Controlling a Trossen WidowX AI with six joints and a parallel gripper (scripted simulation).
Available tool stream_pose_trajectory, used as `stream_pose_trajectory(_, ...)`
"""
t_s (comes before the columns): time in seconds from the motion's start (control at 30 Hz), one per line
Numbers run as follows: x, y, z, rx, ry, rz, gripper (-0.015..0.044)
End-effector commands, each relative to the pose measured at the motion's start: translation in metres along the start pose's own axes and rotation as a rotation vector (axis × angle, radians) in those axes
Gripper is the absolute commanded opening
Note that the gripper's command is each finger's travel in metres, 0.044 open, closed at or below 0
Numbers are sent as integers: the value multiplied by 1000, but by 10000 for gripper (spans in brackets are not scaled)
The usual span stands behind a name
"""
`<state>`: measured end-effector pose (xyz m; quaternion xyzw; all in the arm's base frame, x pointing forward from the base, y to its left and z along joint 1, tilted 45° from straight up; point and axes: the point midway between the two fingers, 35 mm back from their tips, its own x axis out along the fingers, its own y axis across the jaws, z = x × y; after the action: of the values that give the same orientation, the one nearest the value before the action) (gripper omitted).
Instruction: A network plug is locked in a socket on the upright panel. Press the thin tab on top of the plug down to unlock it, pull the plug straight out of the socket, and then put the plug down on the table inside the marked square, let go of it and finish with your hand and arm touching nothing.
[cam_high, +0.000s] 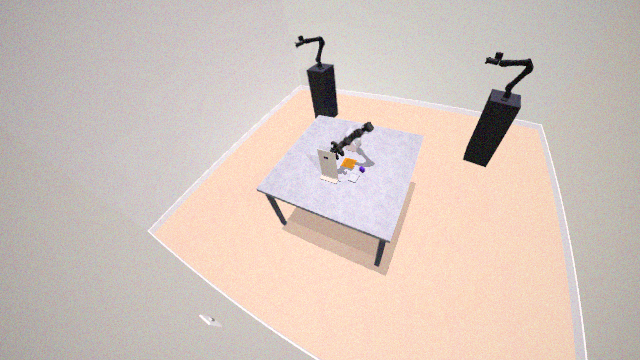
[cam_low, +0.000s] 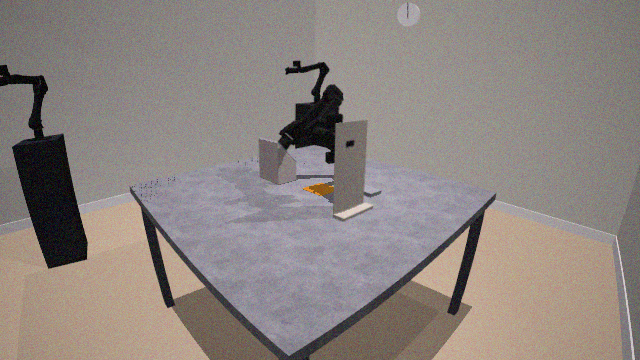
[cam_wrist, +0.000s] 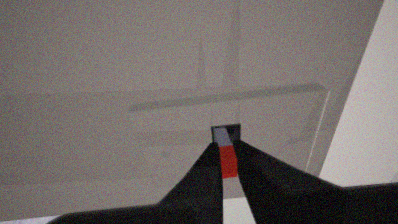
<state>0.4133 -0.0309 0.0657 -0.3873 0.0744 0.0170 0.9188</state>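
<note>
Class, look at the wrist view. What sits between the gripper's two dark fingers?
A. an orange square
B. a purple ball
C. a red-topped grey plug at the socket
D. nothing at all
C: the gripper is shut on the red-topped grey plug at the dark socket.

The arm (cam_high: 352, 136) stretches out low and nearly level, its wrist straight behind the gripper (cam_wrist: 229, 150). The two dark fingers converge almost to touching (a slim gap remains), clamped on the plug (cam_wrist: 228, 161) between their tips.
</note>
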Motion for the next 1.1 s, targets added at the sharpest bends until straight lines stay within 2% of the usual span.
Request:
stream_pose_trajectory(0.0, -4, 0, -1, 4, 1, 2, 0)
stream_pose_trajectory(1.07, -23, 1, -9, 3, 2, 3, 0)
